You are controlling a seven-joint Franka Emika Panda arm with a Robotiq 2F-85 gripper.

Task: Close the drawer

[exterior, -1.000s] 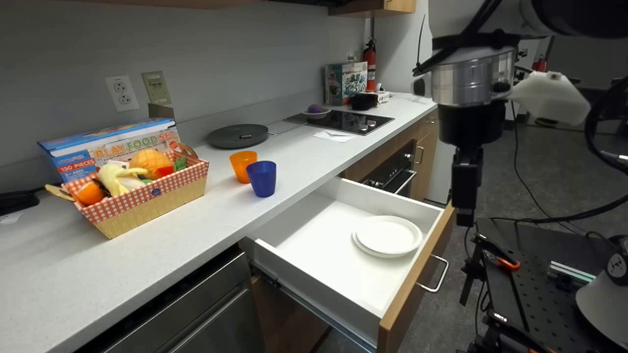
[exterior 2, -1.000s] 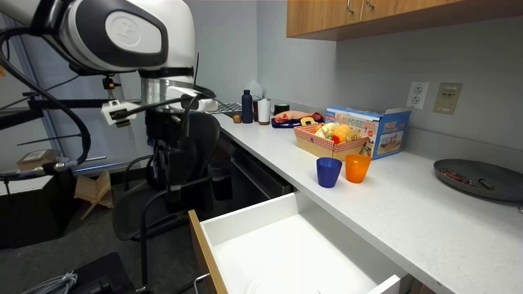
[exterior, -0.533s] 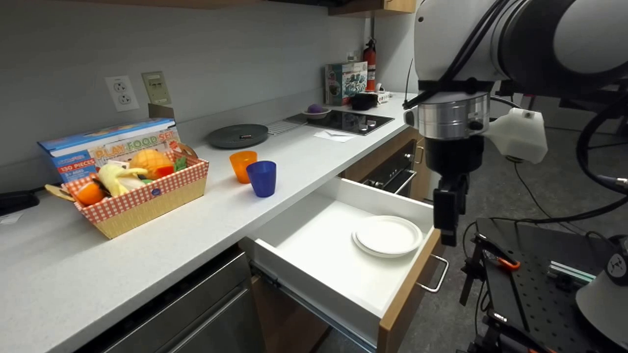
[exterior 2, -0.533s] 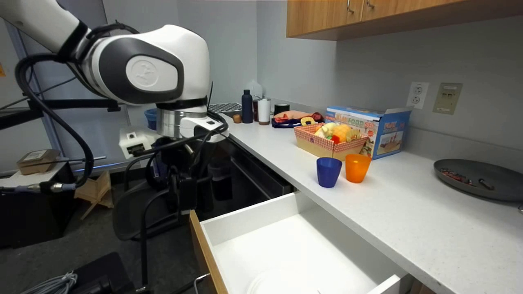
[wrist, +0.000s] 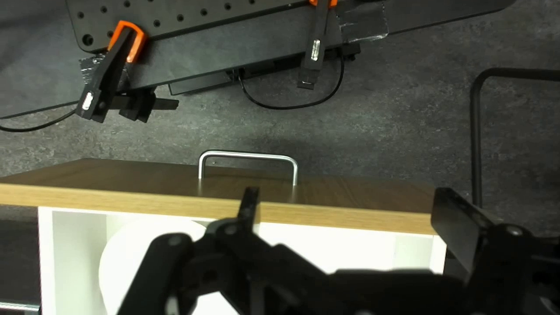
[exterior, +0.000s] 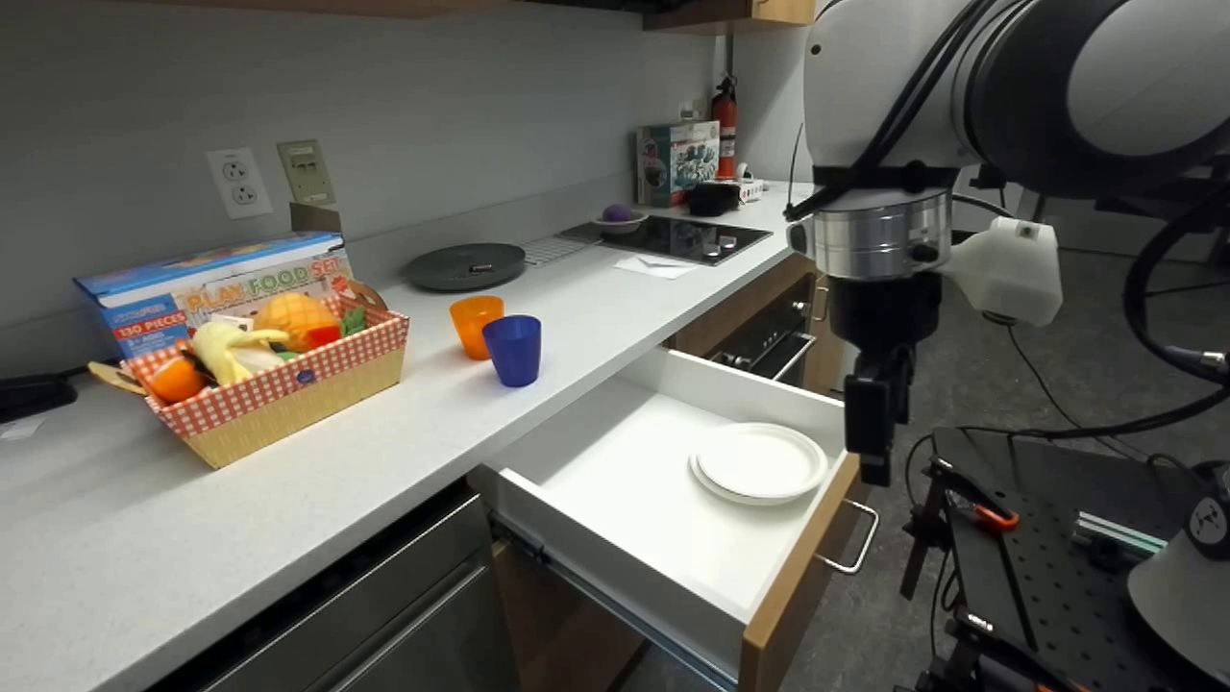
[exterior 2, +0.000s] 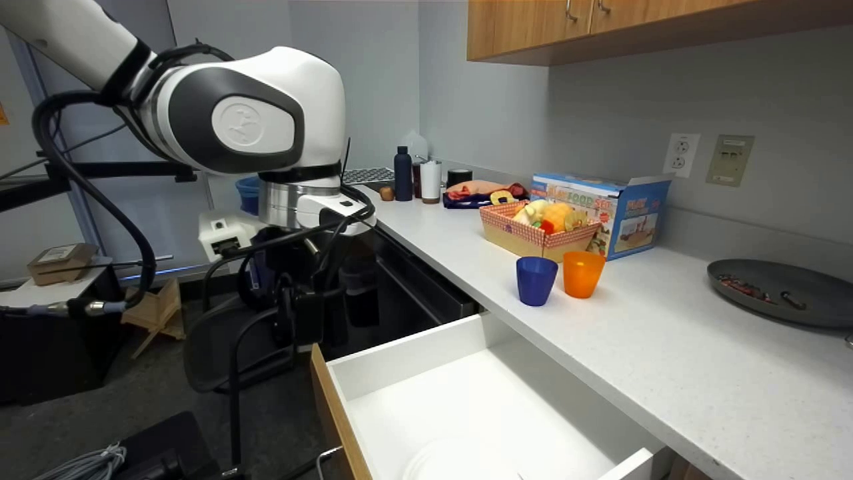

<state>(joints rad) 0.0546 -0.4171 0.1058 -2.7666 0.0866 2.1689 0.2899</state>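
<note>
Two fingers [wrist: 457, 223] of gripper [wrist: 348, 201] are standing wide apart near drawer [exterior: 634, 481] front edge [wrist: 341, 218], contact unclear; floor [wrist: 393, 131] is stretching beyond.

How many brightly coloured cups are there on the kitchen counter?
2: the blue cup, near the front edge of the counter, and the orange cup just beside it, farther from that edge. Both exterior views show the pair; others could be hidden.
</note>
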